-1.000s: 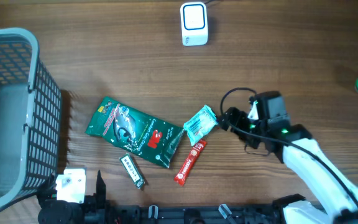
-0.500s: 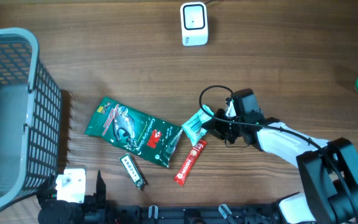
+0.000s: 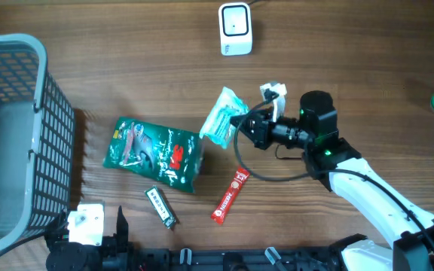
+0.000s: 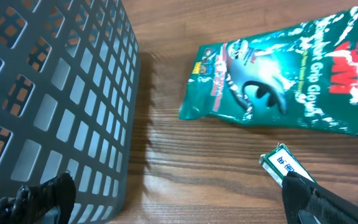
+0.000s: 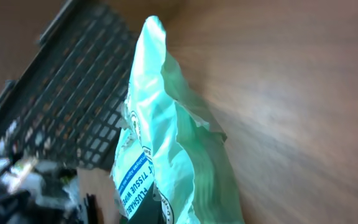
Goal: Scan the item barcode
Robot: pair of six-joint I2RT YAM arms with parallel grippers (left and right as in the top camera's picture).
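Overhead: my right gripper (image 3: pixel 241 125) pinches the wipes pack (image 3: pixel 221 117), well short of the scanner (image 3: pixel 234 28). The grasp is done and the scan is left.

Left wrist: my left gripper (image 4: pixel 179 200) is spread wide beside the basket (image 4: pixel 61 93), holding nothing.

Right wrist: the wipes pack (image 5: pixel 166 143) fills the view, but no barcode shows.

Right wrist view's bottom edge crops the wipes packet (image 5: pixel 166 155).
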